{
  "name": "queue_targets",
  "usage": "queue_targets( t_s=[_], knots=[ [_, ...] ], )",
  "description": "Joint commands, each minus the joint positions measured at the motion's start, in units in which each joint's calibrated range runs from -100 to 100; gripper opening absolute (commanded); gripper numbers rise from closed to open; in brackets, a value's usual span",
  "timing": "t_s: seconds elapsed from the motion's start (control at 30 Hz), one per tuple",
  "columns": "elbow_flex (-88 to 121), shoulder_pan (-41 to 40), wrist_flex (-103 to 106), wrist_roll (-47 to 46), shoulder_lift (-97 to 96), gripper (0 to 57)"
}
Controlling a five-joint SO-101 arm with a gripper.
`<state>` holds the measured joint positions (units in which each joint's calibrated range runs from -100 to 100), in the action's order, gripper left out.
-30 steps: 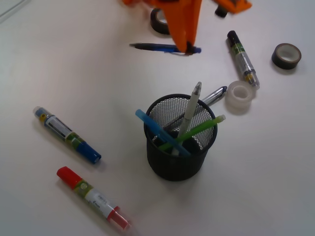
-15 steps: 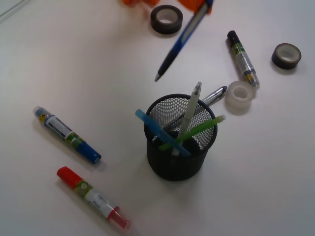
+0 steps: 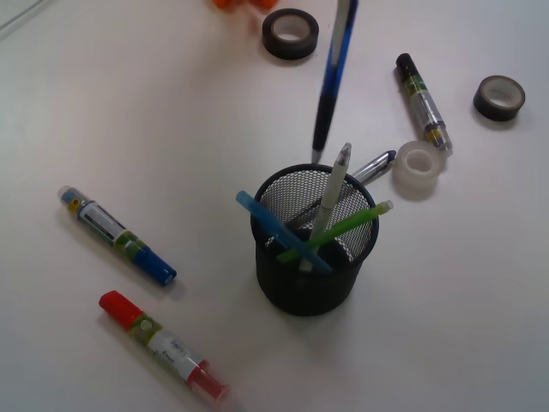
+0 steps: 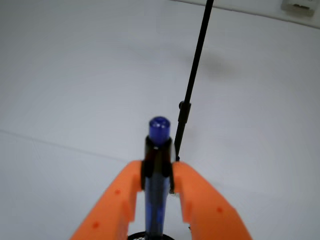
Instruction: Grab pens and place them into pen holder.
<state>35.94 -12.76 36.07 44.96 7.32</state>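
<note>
Near markers: red-capped marker (image 3: 162,346) and blue-capped marker (image 3: 117,235) lie on the tabletop (image 3: 103,112), left of everything, not part of this.
Pen holder (image 3: 310,257): mid-scene, already has the white-grey, green and light blue pens in it.
Dark blue pen (image 3: 334,75): hanging nearly upright, tip down, just beyond the holder's far rim.
Jaws: gripper (image 4: 159,172) clamped around that pen below its cap.
Key bit: looks like the holder's mouth is slightly nearer than the tip.
</note>
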Motion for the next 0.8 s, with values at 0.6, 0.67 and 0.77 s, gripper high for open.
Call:
queue_targets(
  t_s=[0.6, 0.67, 0.77],
  knots=[
    [-18.9, -2.7, -20.0, -12.2, -11.8, 24.1],
    [-23.8, -3.0, -31.6, -16.6, -9.7, 24.1],
    [-30.3, -4.8, -45.6, -23.7, -6.9, 24.1]
  ],
)
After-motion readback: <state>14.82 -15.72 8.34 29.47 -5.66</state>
